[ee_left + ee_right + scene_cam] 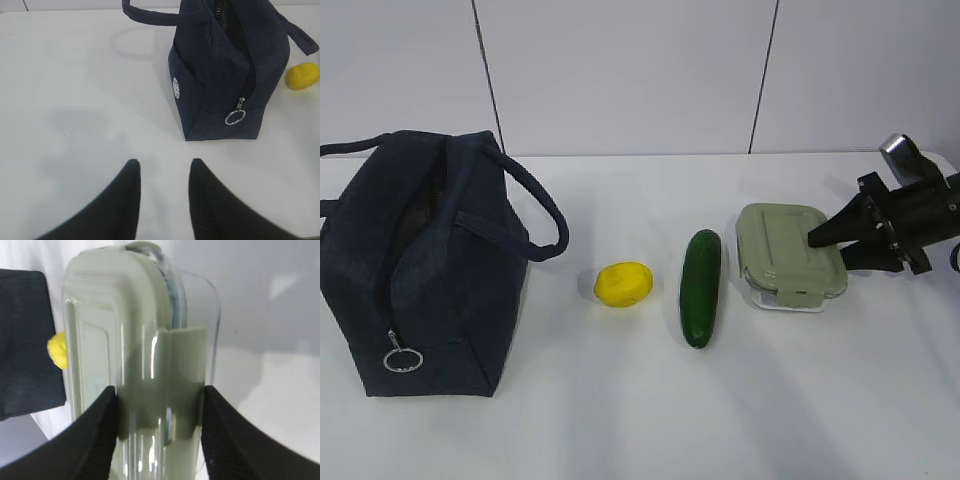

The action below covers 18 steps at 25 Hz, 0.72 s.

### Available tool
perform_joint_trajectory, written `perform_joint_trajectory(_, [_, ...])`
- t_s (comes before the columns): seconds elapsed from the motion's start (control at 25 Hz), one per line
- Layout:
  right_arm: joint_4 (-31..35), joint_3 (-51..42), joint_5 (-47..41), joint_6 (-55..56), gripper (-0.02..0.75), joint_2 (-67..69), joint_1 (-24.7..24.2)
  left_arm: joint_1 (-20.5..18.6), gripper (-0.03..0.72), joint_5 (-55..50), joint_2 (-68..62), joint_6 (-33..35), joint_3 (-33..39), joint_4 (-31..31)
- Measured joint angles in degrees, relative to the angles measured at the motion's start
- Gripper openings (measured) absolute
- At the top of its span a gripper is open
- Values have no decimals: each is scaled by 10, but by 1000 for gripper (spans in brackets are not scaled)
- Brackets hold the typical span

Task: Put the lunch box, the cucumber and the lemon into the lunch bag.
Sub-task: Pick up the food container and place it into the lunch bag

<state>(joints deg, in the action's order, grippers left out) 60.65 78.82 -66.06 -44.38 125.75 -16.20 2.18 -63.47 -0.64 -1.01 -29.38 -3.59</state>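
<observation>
On the right, the right end effector (817, 238) gripped the lunch box (782, 254) across its top and bottom, the box resting on the white surface (620, 400). Beside it lay the cucumber (701, 286), then the lemon (623, 284), then the lunch bag (420, 260). Near the bag's zipper end, the left end effector (163, 167) hovered partly spread, empty.

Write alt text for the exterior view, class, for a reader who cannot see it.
On a white table, the right pincer grips the right end of a sage-lidded glass lunch box. To its left lie a dark green cucumber and a yellow lemon, then a navy lunch bag with its zipper open, standing at far left.
</observation>
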Motion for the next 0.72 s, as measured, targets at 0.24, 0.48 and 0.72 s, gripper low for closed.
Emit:
perform_joint_trajectory(0.24, [10,0,1,7,348,-18,0,0,234,0,0,0,0,0])
perform_joint_trajectory(0.48, [22,0,1,10,348,-33,0,0,234,0,0,0,0,0])
perform_joint_trajectory(0.72, [30,0,0,18,348,-52,0,0,235,3,-63,0,-46,0])
